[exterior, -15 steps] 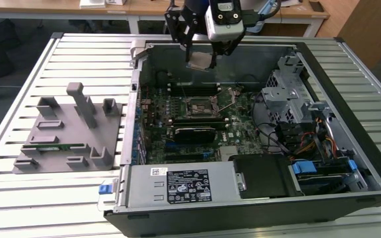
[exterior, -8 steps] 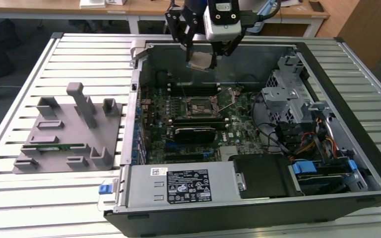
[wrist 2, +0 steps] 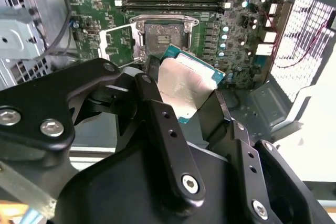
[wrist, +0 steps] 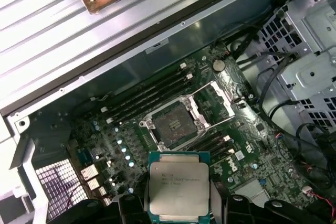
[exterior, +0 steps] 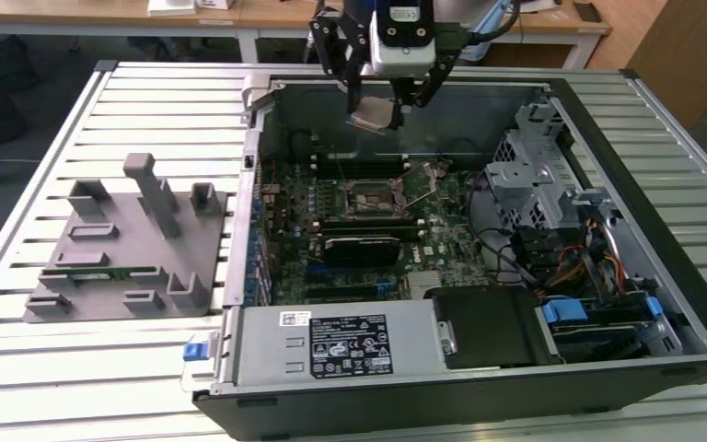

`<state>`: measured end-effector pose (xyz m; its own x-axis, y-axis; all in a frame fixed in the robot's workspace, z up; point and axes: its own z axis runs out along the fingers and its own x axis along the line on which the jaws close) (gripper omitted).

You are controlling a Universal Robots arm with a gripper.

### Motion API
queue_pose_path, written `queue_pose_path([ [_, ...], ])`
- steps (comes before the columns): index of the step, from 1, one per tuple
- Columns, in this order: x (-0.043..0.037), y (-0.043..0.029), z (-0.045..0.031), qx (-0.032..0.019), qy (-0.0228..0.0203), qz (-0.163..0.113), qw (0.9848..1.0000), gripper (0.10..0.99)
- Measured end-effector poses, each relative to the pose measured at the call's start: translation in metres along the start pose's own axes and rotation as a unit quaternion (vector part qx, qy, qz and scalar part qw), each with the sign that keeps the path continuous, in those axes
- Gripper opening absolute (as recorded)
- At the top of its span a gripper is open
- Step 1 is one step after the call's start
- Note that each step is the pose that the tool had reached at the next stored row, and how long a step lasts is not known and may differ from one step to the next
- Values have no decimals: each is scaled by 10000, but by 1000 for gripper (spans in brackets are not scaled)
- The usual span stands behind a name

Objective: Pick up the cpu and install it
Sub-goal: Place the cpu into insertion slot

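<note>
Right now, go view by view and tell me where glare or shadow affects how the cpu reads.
Exterior view: the cpu stands out pale against the dimmer case wall. Second wrist view: its metal top catches a bright sheen, and the vent mesh is washed out by light from behind. First wrist view: it is evenly lit, with no glare on its top.

Small flat square cpu (exterior: 372,114), silvery-white metal top, thin green rim, faint print on the lid. Sits pinched by two opposite edges in the claw (exterior: 376,112), tilted in the exterior view. Hangs over the open computer case (exterior: 698,276), clear of the motherboard (exterior: 446,230) below.
</note>
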<state>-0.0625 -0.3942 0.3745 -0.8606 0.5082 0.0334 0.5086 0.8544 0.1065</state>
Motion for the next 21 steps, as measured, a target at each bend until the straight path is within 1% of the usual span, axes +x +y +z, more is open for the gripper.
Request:
queue_pose_path([
  [2, 0, 1, 5, -6, -17, 156, 9999, 541],
  [5, 1, 1, 11, -12, -40, 378, 9993, 541],
  [10, 3, 4, 20, -24, -78, 729, 9973, 541],
  [14, 4, 6, 27, -34, -109, 1013, 9948, 541],
  [18, 6, 8, 33, -43, -139, 1296, 9915, 541],
  [21, 9, 14, 36, -48, -156, 1457, 9892, 541],
])
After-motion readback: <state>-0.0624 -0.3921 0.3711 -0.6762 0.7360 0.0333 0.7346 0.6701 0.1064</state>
